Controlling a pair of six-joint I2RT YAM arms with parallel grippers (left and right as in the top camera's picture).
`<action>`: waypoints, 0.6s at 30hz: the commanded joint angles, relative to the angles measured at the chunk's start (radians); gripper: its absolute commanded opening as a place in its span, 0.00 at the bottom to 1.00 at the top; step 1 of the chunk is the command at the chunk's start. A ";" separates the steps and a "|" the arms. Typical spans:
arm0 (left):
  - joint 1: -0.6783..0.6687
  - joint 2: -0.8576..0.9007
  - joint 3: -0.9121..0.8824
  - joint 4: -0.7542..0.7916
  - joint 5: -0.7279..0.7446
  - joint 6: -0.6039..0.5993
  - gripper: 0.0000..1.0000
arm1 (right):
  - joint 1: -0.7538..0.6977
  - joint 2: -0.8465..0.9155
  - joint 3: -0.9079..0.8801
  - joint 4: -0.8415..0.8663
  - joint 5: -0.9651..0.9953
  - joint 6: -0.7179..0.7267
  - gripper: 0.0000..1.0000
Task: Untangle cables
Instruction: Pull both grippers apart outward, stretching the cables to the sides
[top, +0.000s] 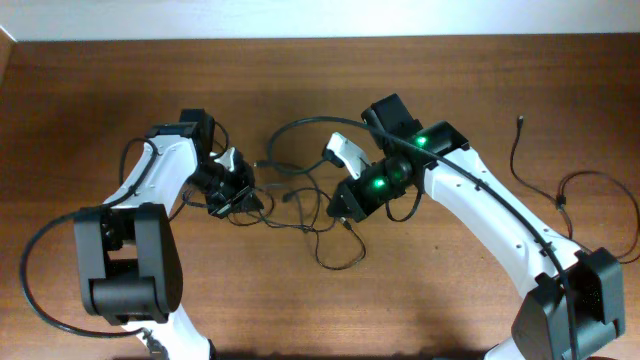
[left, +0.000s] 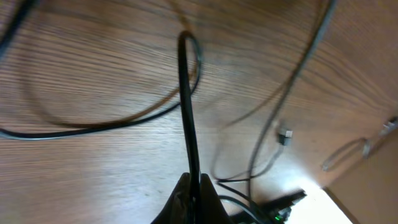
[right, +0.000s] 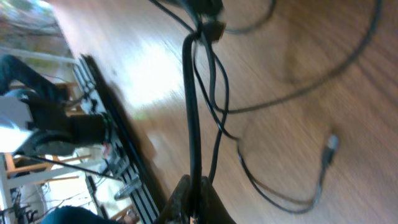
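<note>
Two strands pinched, tangle mid-tabletop (top: 100, 100).
Left hand (top: 240, 200) and right hand (top: 342, 208) each clamp one of the cables (top: 300, 215); separating step, next probably pull apart toward opposite edges.

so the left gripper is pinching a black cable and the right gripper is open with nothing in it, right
Not quite. The left gripper is pinching a black cable, but the right gripper is not open and empty: the right wrist view shows it shut on a thin cable that runs up from between its fingers.
</note>
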 joint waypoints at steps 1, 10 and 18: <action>0.002 0.016 -0.005 -0.001 0.152 -0.002 0.00 | -0.006 -0.014 0.010 -0.042 0.109 -0.004 0.04; 0.002 0.016 -0.005 0.033 0.148 -0.002 0.00 | -0.006 -0.010 -0.013 -0.106 0.653 0.151 0.04; 0.113 0.016 -0.005 0.033 0.011 -0.005 0.00 | -0.077 -0.010 -0.036 -0.082 0.637 0.128 0.04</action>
